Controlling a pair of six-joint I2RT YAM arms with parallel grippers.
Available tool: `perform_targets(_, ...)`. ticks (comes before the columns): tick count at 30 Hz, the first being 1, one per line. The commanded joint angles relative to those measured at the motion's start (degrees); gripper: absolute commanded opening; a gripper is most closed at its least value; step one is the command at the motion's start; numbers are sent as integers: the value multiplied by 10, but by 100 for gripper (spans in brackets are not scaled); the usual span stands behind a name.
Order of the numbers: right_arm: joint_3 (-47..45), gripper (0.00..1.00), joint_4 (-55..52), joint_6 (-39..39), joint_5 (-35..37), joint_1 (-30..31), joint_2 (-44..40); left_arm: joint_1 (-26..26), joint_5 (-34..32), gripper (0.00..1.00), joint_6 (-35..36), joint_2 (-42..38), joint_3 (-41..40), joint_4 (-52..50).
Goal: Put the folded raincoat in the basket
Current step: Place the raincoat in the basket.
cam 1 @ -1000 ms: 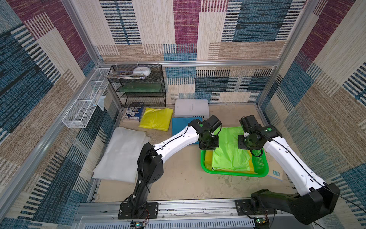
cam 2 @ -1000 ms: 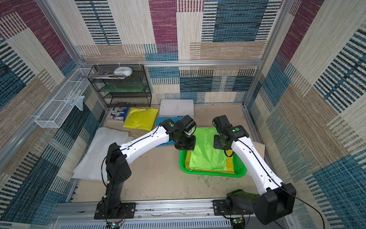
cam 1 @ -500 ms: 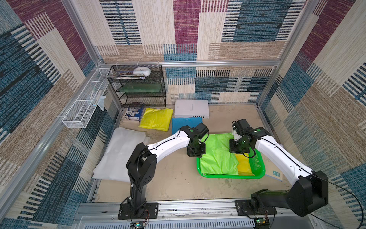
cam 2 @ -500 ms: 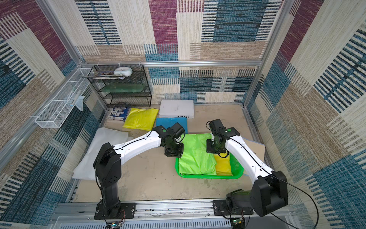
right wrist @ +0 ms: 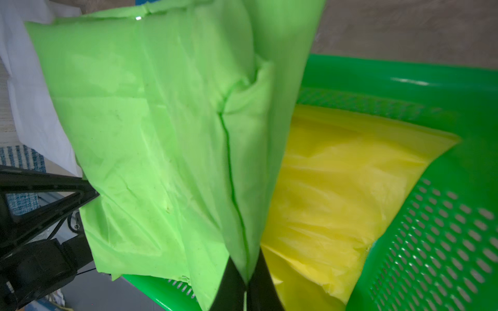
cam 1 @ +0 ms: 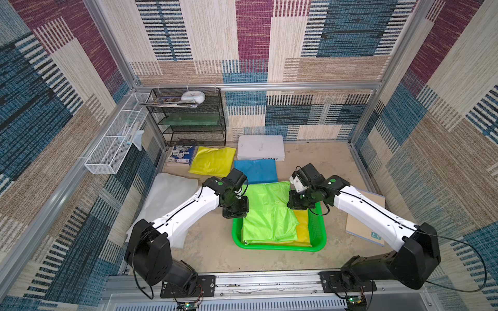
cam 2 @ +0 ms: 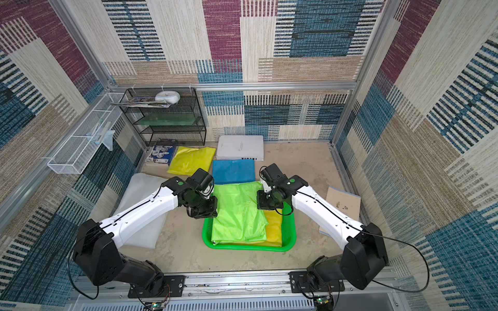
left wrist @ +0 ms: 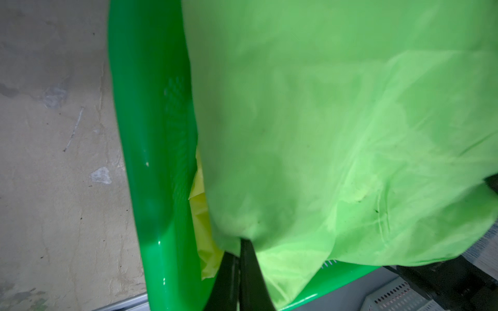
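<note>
Scuffed beige floor. The left gripper and the right gripper are each pinched tight on opposite edges of the thin, crinkled lime raincoat. It drapes into the glossy, perforated green basket, over smooth yellow plastic.

One green basket. Four folded raincoats: one lime-green raincoat over the basket, one yellow raincoat inside it, a second yellow raincoat and one blue raincoat beyond it. One white sheet left of the basket. One white box beyond it; one cardboard pad to its right. One black mesh rack. One white wire basket. Two robot arms: left arm, right arm.
</note>
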Motion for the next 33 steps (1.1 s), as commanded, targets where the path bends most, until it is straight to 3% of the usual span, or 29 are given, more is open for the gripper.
perform_targets(1, -1, 0, -31, 8, 76, 0, -21, -22, 8, 0, 8, 19, 35, -12)
perform_targets(8, -46, 0, -42, -8, 71, -1, -13, -60, -6, 0, 4, 106, 67, -12)
perform_targets(19, -108, 0, 8, -17, 68, -7, 34, -65, -59, 0, 14, 182, 48, -8)
perform_targets(25, -109, 0, 11, -28, 60, -22, 28, -64, -65, 0, 13, 174, 45, -10)
perform_targets(33, -2, 0, -60, -55, 28, -40, 4, -63, -12, 0, 17, 86, 89, -35)
